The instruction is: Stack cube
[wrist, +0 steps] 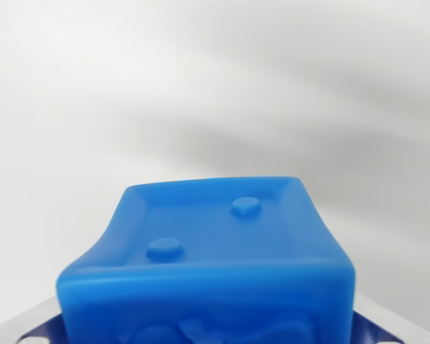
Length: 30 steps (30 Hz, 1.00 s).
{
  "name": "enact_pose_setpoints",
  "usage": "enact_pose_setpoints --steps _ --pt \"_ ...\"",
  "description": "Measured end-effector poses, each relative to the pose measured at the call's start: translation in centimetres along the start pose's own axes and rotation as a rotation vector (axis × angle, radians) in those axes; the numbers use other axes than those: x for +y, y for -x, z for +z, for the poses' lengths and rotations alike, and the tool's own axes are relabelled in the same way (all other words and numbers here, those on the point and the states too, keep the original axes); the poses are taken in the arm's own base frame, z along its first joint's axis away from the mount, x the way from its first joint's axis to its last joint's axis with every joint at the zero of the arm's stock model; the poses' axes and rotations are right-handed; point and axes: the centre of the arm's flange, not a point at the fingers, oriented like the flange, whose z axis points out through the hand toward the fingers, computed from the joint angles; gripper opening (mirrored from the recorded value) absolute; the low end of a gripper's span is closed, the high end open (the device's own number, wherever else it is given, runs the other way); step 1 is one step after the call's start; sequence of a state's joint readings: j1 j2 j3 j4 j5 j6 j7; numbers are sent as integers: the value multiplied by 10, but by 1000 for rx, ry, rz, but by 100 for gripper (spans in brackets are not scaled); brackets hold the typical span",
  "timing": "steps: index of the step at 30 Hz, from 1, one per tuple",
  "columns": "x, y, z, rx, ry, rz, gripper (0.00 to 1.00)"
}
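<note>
A blue cube [215, 244] fills the lower middle of the wrist view, very close to the camera. Its top face has a raised rim and two round studs; the near face carries raised shapes that the bottom edge cuts off. My gripper [208, 335] is shut on the blue cube, with a grey and blue finger pressed against each side, one at the wrist view's left [34, 331] and one at the wrist view's right [378, 331]. The cube looks lifted off the blurred surface below. No other cube shows.
Behind the cube lies a plain white surface [215, 86], blurred, with soft grey shadows running across it.
</note>
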<state>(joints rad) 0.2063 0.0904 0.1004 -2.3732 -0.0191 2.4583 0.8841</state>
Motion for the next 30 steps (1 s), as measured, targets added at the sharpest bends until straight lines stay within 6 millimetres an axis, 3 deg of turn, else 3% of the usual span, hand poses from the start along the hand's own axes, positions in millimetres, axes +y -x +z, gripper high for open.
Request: enact_pose_setpoints --steps 30 --pt "21 53 -13 1 -3 243 0"
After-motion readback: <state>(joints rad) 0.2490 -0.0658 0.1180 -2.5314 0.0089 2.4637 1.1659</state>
